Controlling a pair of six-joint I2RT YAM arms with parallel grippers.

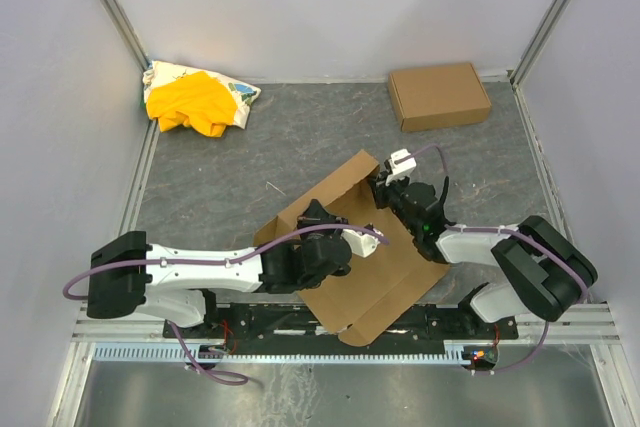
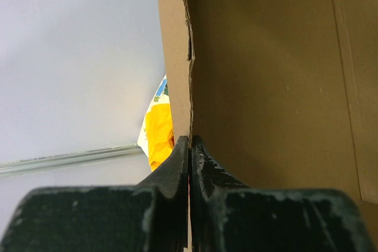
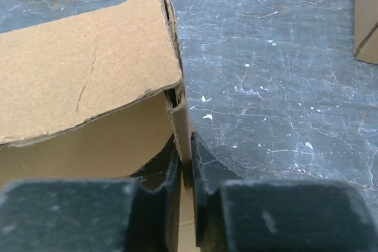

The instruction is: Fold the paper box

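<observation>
We see paper box (image 1: 395,282) at near edge of table (image 1: 300,147), between our two arms. Our left gripper (image 2: 189,141) squeezes tight on thin edge of box wall. Our right gripper (image 3: 185,149) pinches upright flap at box corner; top flap bends over it. Yellow cloth (image 1: 190,102) far left, small shut box (image 1: 438,95) far right, both well apart from ours.

Left hand (image 2: 189,143) pinched shut, right hand (image 3: 185,149) likewise
</observation>
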